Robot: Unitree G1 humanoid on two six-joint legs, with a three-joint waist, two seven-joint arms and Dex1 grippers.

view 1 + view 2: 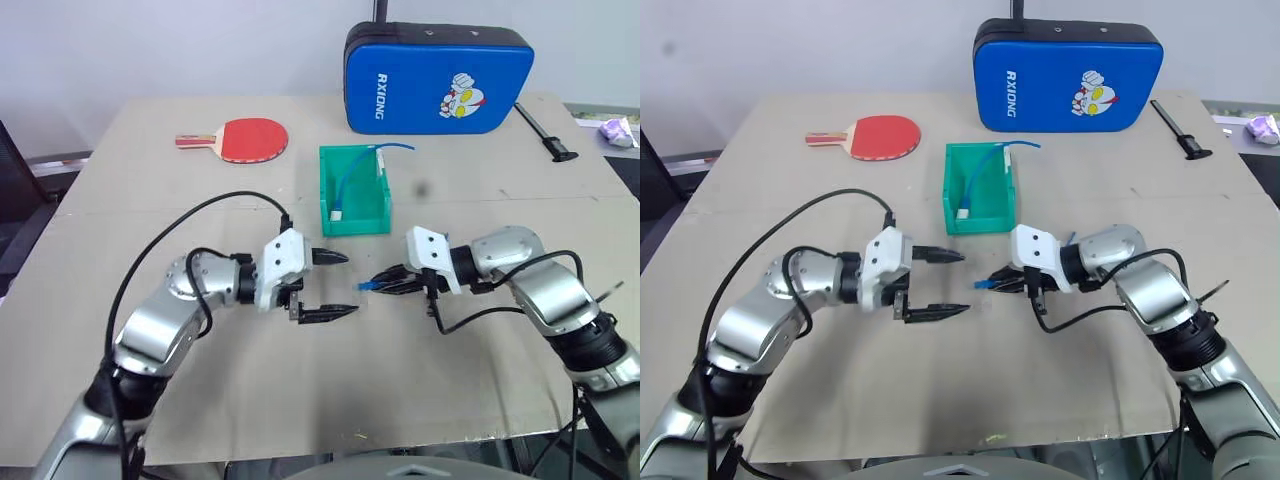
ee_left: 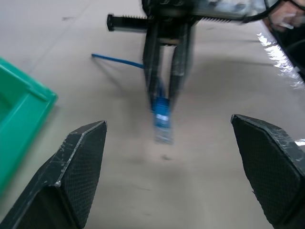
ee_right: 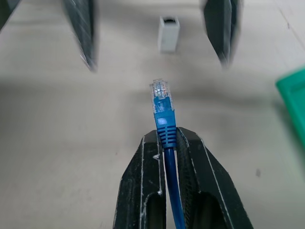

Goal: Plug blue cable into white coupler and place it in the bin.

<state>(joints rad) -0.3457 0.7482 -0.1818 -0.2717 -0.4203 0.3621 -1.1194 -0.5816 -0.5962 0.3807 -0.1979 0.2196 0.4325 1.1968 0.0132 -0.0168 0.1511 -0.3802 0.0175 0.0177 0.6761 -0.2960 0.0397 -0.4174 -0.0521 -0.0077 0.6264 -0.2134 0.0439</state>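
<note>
The right gripper (image 1: pixel 392 281) was pinched on the blue cable (image 3: pixel 164 125) just behind its plug, its two black fingers (image 3: pixel 143 186) pressed together on the boot. The cable's long axis ran in line with those fingers: the clear plug stuck out past the fingertips, pointing straight away from the right wrist and toward the left gripper (image 1: pixel 338 285), while the rest of the cord trailed back between the fingers toward the wrist. In the left wrist view the same plug came nose-first at the camera, hanging below the right fingertips, with a stretch of blue cord running off sideways over the table (image 1: pixel 330 390). The left gripper was spread wide and held nothing, its fingers (image 2: pixel 71 176) facing the right gripper across a small gap. The white coupler (image 3: pixel 168 34) stood beyond the plug tip, between the two left fingers as seen from the right wrist, its dark socket facing up at its top end; whether it rested on the table I could not tell. The bin (image 1: pixel 353 192) lay farther out on the table, beyond the gap between the two grippers, with another blue cable (image 1: pixel 352 176) inside it.
</note>
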